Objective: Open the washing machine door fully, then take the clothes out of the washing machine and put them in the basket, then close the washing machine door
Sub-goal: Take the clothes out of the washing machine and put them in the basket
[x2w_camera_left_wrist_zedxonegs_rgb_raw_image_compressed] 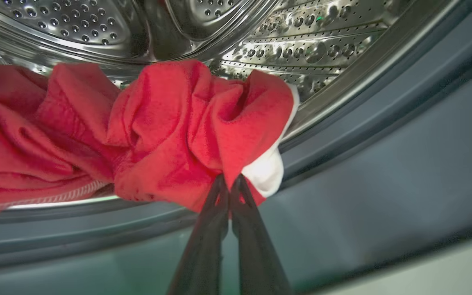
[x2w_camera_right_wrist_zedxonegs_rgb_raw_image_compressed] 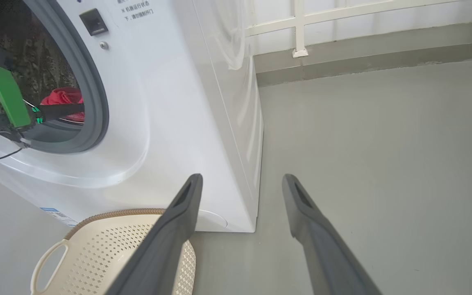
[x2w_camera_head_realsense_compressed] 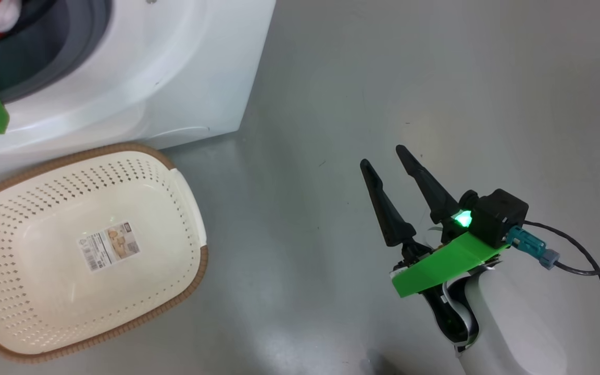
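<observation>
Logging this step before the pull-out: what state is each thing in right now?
washing machine: mouth open, drum exposed.
clothes: bunched at the drum's mouth, a fold pinched by the left gripper.
left gripper: shut on the clothes.
basket: upright on the floor by the washing machine, no clothes in it.
right gripper: open, holding nothing, over the floor.

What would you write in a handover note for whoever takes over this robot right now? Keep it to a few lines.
Left gripper: shut on the red clothes at the mouth of the drum, inside the washing machine.
Right gripper: open, free, above the floor.
Basket: empty, on the floor before the machine.
Done: machine opened, clothes gripped.
To do: lift clothes into basket, close door.
</observation>
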